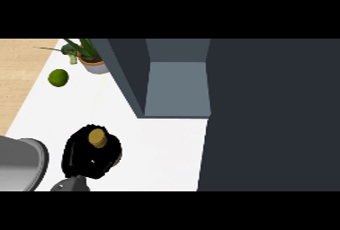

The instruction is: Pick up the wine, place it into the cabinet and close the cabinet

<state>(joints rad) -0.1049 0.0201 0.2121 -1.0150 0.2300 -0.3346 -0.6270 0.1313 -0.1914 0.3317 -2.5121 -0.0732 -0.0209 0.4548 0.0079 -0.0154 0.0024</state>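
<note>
My left hand sits at about seven o'clock in the view, its black fingers wrapped round the wine; only the bottle's tan, round cork top shows above them, at the hand's twelve o'clock. No label or writing can be read on it. My right hand is out of sight.

The white surface lies smooth and bare from the bottle toward three o'clock, until it meets the wide, dark cabinet door standing along the right. At one o'clock from my hand the cabinet stands open, a grey-blue boxy hollow with flat walls. At eleven o'clock a round green lime lies near the surface's left edge, and beyond it a leafy plant in a pale pot. A grey curved shape shows at nine o'clock, just beside my hand. Pale wood floor shows beyond the left edge.
</note>
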